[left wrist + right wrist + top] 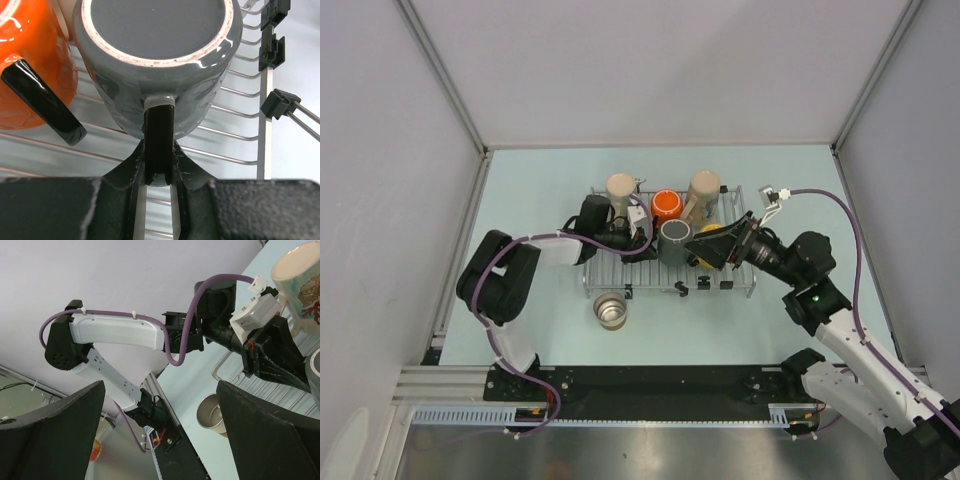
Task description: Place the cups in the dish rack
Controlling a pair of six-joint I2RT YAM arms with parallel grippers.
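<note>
Left gripper pinches the handle of the grey mug, holding it rim-down at the middle of the rack, likely to drain. Right gripper hangs wide open and empty over the rack's right end. Steel mug sits outside the front-left corner.

This is looking like a robotics lab, a closed test cell. Plain pale walls are boxing in the table, with aluminium posts framing them. Two arms are sitting bolted to a black rail, purple cables trailing along them. Mugs and a wire rack are sitting there as the only kitchen things.
</note>
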